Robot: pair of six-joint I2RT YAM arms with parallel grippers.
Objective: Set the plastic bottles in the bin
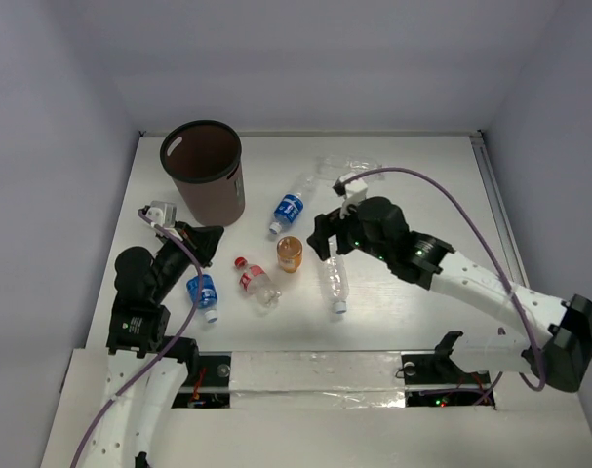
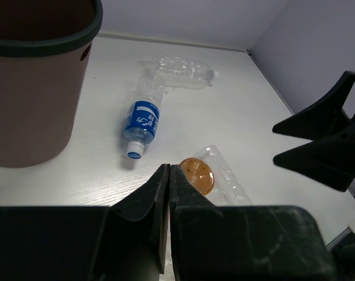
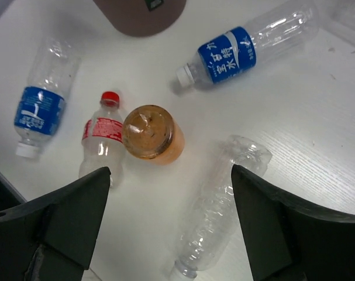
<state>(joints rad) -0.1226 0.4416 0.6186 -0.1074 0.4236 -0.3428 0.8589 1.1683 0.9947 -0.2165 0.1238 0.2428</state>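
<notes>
1. right end effector (image 3: 168, 175) hangs wide open and empty above the surface (image 3: 317, 117). left end effector (image 2: 168, 187) is pinched fully shut on nothing.
2. bin (image 1: 213, 190) stands upright, well to the left of the right end effector and a little ahead of it. it is near the left end effector, just ahead-left of it.
3. clear unlabelled bottle (image 3: 215, 211) lies flat directly under the right end effector, nearer its right finger. its long axis slants roughly across the line between the fingers, base ahead and neck back toward the arm. the right arm is plainly nearer, but i judge the amber bottle the coming pick: a descent with a shift left.
4. far blue-labelled bottle (image 3: 230, 52) lies flat ahead-left of the right end effector. near blue-labelled bottle (image 3: 40, 111) lies flat out beyond its left finger.
5. red-capped bottle (image 3: 101, 140) lies just beyond that left finger.
6. amber bottle (image 3: 151, 134) stands upright just left of the gap, where a descending finger could knock it.
7. hard to make out: the lower frame edge cuts off the clear bottle's neck, the second clear bottle (image 1: 352, 166) is faint against the far surface, and the bin's inside is too dark to read.
</notes>
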